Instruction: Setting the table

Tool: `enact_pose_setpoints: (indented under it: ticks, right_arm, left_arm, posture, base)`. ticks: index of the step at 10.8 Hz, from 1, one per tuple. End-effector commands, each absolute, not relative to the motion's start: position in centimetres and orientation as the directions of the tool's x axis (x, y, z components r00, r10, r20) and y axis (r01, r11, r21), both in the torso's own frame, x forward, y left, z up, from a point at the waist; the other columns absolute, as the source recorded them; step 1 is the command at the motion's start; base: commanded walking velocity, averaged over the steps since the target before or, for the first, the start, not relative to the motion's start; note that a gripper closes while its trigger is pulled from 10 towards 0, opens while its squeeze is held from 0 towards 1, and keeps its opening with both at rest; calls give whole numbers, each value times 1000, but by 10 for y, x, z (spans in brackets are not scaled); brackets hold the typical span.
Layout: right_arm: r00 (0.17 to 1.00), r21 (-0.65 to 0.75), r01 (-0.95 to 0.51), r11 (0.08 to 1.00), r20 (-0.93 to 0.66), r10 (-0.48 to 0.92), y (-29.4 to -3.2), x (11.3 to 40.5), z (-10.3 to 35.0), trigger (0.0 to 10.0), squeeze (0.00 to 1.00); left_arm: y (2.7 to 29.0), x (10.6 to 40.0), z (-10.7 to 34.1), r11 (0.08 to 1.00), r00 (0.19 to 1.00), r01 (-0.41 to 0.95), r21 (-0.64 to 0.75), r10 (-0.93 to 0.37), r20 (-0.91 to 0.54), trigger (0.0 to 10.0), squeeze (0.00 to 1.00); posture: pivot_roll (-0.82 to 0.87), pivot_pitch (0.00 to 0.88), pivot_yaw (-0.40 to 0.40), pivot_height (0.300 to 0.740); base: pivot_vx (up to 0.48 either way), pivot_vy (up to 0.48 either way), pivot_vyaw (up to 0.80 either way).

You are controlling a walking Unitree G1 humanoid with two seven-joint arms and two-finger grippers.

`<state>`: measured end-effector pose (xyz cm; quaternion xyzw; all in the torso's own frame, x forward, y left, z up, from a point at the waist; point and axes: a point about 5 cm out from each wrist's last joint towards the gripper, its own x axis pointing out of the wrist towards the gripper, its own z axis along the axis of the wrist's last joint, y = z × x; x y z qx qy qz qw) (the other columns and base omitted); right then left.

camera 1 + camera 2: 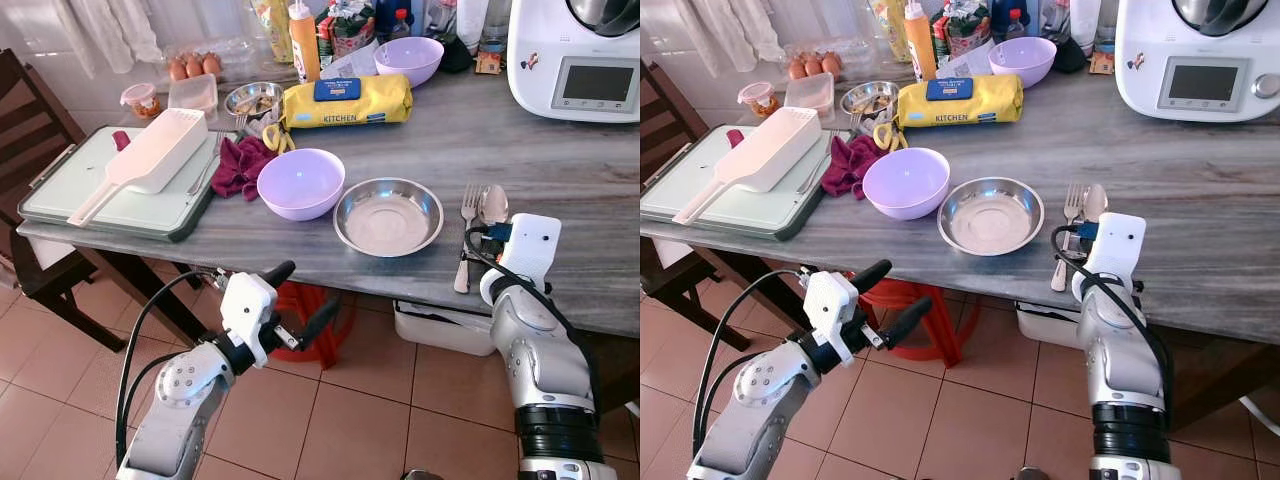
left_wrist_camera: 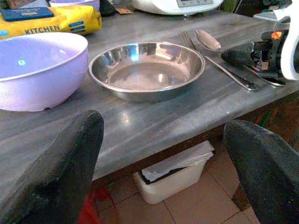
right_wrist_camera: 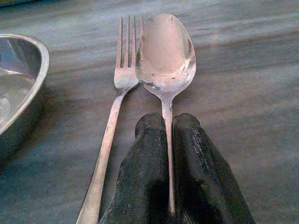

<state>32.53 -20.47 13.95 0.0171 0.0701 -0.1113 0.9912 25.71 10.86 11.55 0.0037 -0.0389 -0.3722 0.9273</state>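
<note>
While the left gripper [image 1: 297, 298] hovers in front of the table [image 1: 560, 170] edge, fingers spread wide and empty, the steel bowl [image 1: 388, 215] sits ahead of it, right of the purple bowl [image 1: 300, 183]. Right again, fork [image 3: 115, 98] and spoon [image 3: 165, 56] lie side by side; the right gripper [image 3: 168, 140] pinches the spoon's handle, whose end is hidden between its fingers.

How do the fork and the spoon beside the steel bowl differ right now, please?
The spoon has its handle pinched between the right gripper fingers; the fork lies free. The fork sits nearer the steel bowl, the spoon on its far side. The fork ends in tines, the spoon in a rounded bowl. Both are silver metal, lying side by side on the table.
</note>
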Motion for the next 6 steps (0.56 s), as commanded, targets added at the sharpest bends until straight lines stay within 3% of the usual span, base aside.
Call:
enact_pose_setpoints:
  ticks: [1,6]
  right_arm:
    - [952,10,243,970,-193,-237,-207,323,127,10000,0]
    - [951,16,252,967,-191,-245,-212,327,128,10000,0]
  left_arm:
    - [113,257,112,727,725,686,41,-687,52,10000,0]
    - [115,257,110,734,733,678,41,-679,47,10000,0]
  posture:
    - [-99,126,163,740]
    - [-97,124,160,740]
  base:
    - [0,0,0]
    - [0,0,0]
